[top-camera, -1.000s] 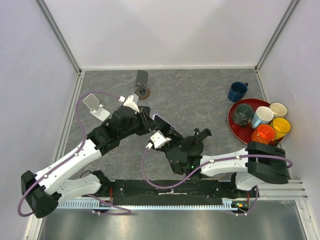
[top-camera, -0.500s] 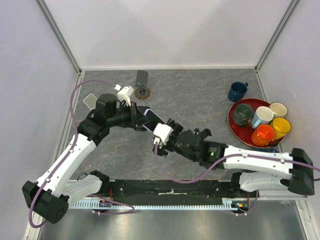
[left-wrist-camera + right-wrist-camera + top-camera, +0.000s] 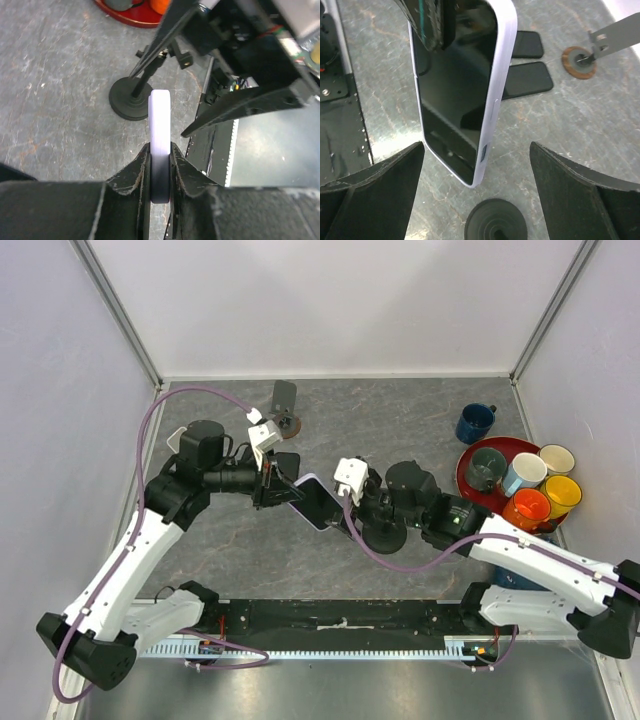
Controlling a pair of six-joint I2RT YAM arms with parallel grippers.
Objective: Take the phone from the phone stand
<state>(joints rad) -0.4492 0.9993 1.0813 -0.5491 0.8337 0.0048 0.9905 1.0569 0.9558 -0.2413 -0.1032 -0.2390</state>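
The phone, black-screened in a lavender case, hangs off the table, clear of the phone stand. My left gripper is shut on its one end; the left wrist view shows the phone edge-on, pinched between both fingers. The black phone stand stands on its round base just to the right, with nothing on it. My right gripper is open beside the stand. In the right wrist view the phone hangs beyond the wide-apart fingers, above the stand's base.
A red tray at the right holds several mugs, and a blue mug stands behind it. A grey plate on a brown disc is at the back. A white stand peeks from behind my left arm. Two dark flat slabs lie on the table.
My right gripper opened wide and its arm swung up. My left gripper stayed shut on the phone and shifted it slightly toward the near edge.
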